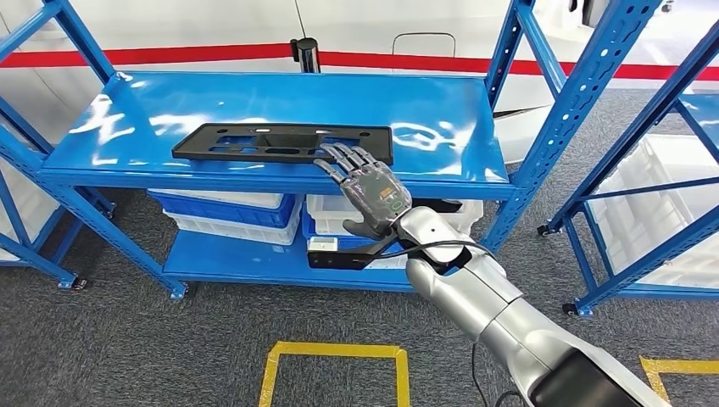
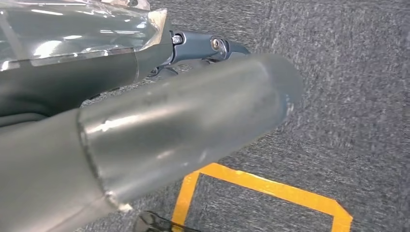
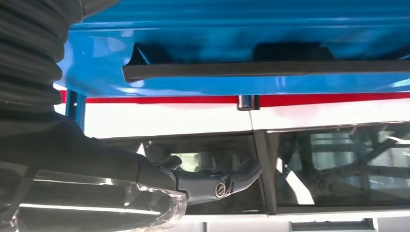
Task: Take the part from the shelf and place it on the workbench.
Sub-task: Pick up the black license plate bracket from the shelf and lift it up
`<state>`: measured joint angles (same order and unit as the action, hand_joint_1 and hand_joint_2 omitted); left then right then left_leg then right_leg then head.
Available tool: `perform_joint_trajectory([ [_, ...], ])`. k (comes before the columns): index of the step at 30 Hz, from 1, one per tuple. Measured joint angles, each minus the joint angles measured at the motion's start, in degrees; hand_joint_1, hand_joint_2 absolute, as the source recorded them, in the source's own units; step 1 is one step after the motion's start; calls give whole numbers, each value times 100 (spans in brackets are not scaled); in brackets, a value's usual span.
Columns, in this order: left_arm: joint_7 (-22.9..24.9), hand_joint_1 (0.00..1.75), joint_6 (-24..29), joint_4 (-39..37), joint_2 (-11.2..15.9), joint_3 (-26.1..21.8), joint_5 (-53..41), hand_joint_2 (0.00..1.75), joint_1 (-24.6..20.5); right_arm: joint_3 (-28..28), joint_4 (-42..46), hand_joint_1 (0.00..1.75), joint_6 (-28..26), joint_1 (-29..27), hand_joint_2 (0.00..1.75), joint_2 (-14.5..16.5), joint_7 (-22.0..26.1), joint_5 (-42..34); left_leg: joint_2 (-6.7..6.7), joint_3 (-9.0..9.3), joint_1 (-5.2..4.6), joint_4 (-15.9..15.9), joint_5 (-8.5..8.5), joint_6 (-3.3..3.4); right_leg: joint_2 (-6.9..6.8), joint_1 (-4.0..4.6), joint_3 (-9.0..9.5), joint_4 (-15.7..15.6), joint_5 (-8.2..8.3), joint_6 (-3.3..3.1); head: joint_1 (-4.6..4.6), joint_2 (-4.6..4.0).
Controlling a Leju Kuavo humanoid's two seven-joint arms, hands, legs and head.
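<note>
My right hand point(image 1: 366, 188) reaches over the near edge of the blue shelf point(image 1: 127, 127), fingers spread and extended, tips at or just over the near right edge of the flat black part point(image 1: 282, 142) that lies on the top deck. Whether the fingertips touch it, I cannot tell; the hand is open and grips nothing.

The risk, as I judge it: the part is long, thin and flat against a glossy deck, so a grasp this far toward its right end could let the left end swing or drag, or the plate could slide farther back instead of lifting. Fingers may also catch the shelf lip rather than get under the part.

My left hand point(image 2: 145, 96) hangs over grey carpet and yellow floor tape point(image 2: 270, 186); its fingers are too hidden to judge.
</note>
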<state>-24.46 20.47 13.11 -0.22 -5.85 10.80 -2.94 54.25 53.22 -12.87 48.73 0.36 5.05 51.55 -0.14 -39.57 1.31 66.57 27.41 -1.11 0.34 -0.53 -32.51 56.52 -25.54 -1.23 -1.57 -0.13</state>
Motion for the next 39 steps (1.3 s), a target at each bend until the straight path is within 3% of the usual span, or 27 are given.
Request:
perform_joint_trajectory([
  [2,1,0,1,1,4,-1,-1,0,-8,-2,-101,0,-2,73,175,50,-26,14,-1,332,-17,-706,-306,44,11,31,49,5,-56,51,4,0],
  [3,1,0,1,1,2,-1,-3,0,-12,-4,-158,0,-4,110,175,71,-28,21,-3,424,-31,-879,-341,72,16,45,59,4,-77,80,5,0],
  [7,5,0,-1,2,-12,-1,-24,0,-14,-22,-321,0,-28,171,175,114,-29,30,-8,526,-43,-976,-316,205,12,59,17,91,-163,186,9,0],
  [9,10,0,-3,2,-18,-1,-44,0,-19,-38,-370,0,-47,187,175,119,-29,24,-3,579,-25,-1009,-307,274,2,52,-269,619,-369,195,14,0],
  [11,17,0,-9,2,-18,-1,-50,0,-26,-44,-419,0,-57,183,175,109,-29,21,-4,605,-30,-1010,-272,316,2,45,-737,1430,-629,188,17,0],
  [13,27,0,-16,2,-20,-1,-50,0,-22,-45,-461,0,-57,162,175,91,-29,21,-11,630,-35,-1009,-241,325,2,40,-1042,1869,-702,216,18,0],
  [15,33,0,-29,2,-24,-1,-51,0,-19,-50,-486,0,-57,153,175,80,-29,20,-25,682,-34,-1008,-201,309,-2,30,-971,1554,-467,286,17,0],
  [17,36,0,-46,2,-31,-1,-54,0,-22,-65,-502,0,-57,158,175,77,-29,15,-36,763,-38,-1006,-135,269,-20,16,-616,703,-52,345,22,0],
  [19,39,0,-52,2,-34,-1,-58,0,-29,-80,-513,0,-57,170,175,78,-32,8,-39,823,-60,-998,-56,209,-34,20,-326,117,188,301,22,0],
  [23,55,0,-56,4,-36,1,-62,0,-40,-113,-532,0,-58,186,175,75,-44,5,-17,841,-28,-947,63,89,-18,10,-220,9,188,121,24,0],
  [25,57,0,-58,7,-35,2,-67,0,-49,-131,-532,0,-58,196,175,85,-52,5,-5,635,-10,-503,286,32,-11,-23,-151,-15,161,38,7,0],
  [27,59,0,-58,7,-29,1,-68,0,-50,-134,-536,0,-57,194,175,87,-64,5,-3,197,-6,287,596,-8,-10,-14,-106,-15,116,-17,-6,0],
  [28,60,0,-58,6,-27,1,-68,0,-44,-134,-539,0,-57,187,175,87,-70,5,-3,-16,-5,593,662,-21,-8,-10,-89,-14,95,-26,-4,0],
  [29,61,0,-58,5,-27,1,-68,0,-37,-134,-544,0,-57,181,175,86,-75,5,-2,-142,-4,706,617,-24,-3,-6,-68,-13,73,-27,-5,0],
  [30,62,0,-57,5,-26,1,-68,0,-32,-135,-547,0,-57,177,175,86,-80,5,-1,-155,-3,592,451,-20,2,-5,-37,-13,48,-19,-4,0],
  [32,62,0,-54,5,-22,0,-68,0,-32,-140,-551,0,-56,179,175,87,-86,5,6,116,-2,-153,-49,7,11,-2,42,-12,-9,15,-5,0],
  [33,61,0,-53,6,-20,0,-68,0,-36,-143,-551,0,-56,185,175,86,-88,5,9,283,-10,-534,-220,26,16,17,69,-8,-41,44,-3,0],
  [35,60,0,-51,7,-21,1,-68,0,-45,-148,-552,0,-55,194,175,84,-88,7,5,470,-33,-905,-309,76,23,53,86,-10,-86,103,2,0],
  [39,60,0,-50,8,-27,-1,-66,0,-49,-161,-550,0,-56,209,175,81,-89,14,-5,549,-52,-962,-293,223,16,61,3,143,-187,205,7,0],
])
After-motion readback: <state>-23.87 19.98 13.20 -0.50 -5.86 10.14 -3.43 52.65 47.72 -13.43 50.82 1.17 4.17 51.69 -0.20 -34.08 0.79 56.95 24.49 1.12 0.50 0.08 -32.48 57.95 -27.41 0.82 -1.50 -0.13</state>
